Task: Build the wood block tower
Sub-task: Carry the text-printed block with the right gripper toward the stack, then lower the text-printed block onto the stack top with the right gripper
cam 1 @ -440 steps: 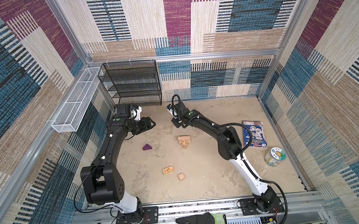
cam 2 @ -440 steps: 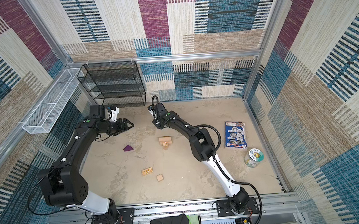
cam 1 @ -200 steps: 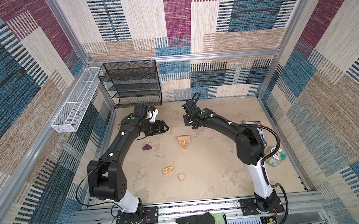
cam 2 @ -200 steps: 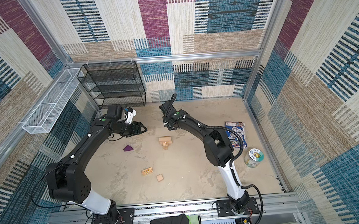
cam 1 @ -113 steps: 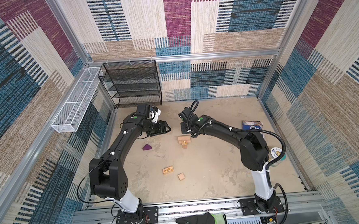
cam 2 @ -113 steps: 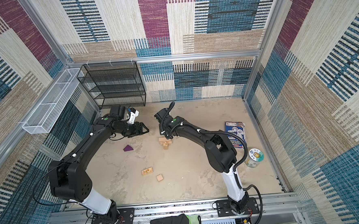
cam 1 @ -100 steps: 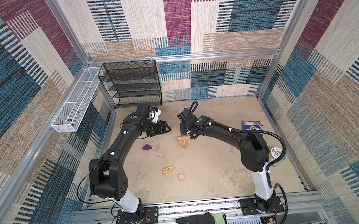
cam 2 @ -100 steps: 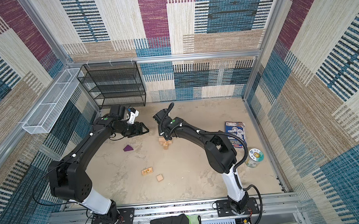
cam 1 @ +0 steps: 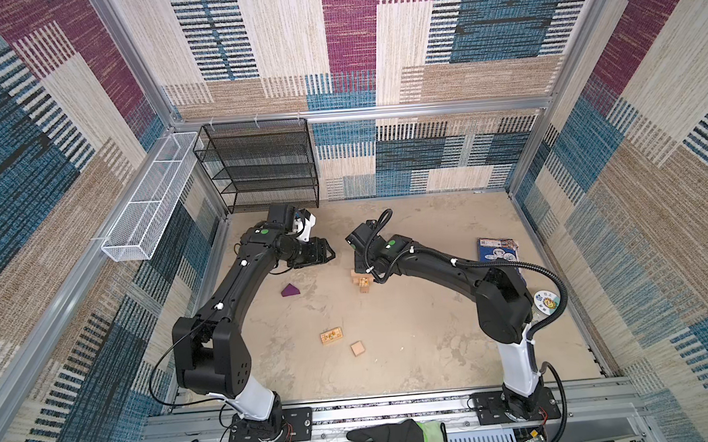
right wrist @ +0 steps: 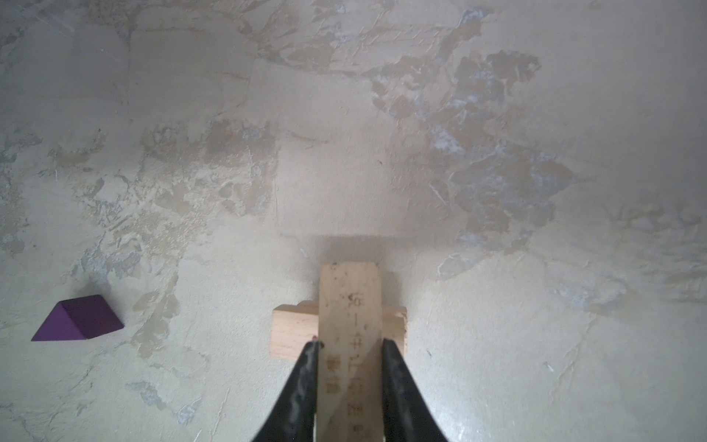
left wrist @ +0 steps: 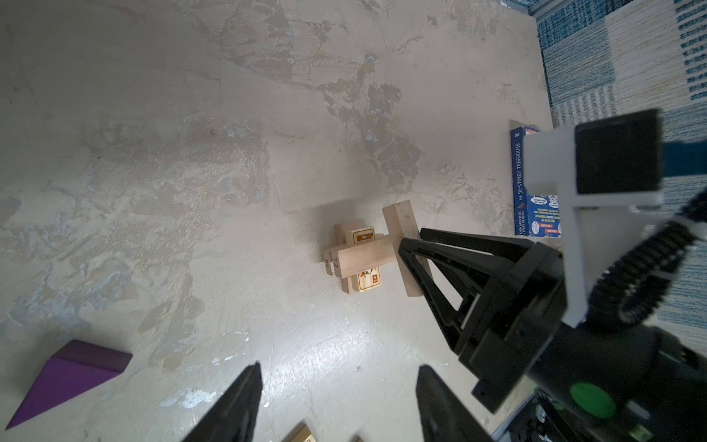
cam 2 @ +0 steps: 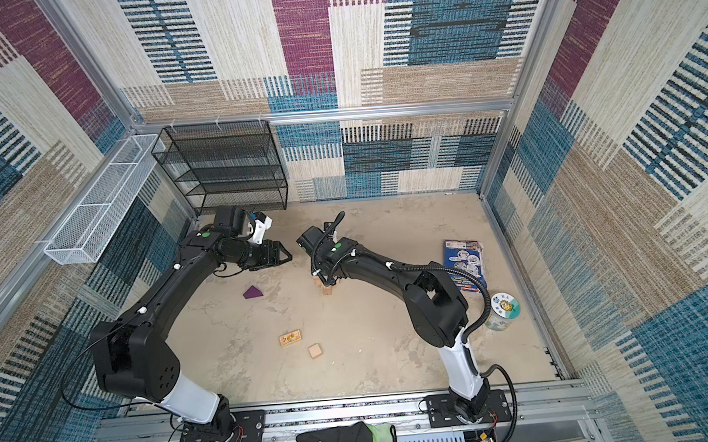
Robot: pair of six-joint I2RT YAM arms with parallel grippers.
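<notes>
The tower is a short stack of pale wood blocks laid crosswise mid-floor, also seen in the left wrist view. My right gripper is shut on a plain wood block, held crosswise just over the stack's top block; I cannot tell whether they touch. My left gripper hangs open and empty left of the tower. A purple wedge lies on the floor left of the tower. A printed block and a cube lie nearer the front.
A blue booklet and a clear jar sit at the right wall. A black wire rack stands at the back left, with a white wire basket on the left wall. An empty glove lies at the front rail.
My right arm swung left and came up over the tower with the block in its grip. My left arm moved right toward the middle, then stayed still.
</notes>
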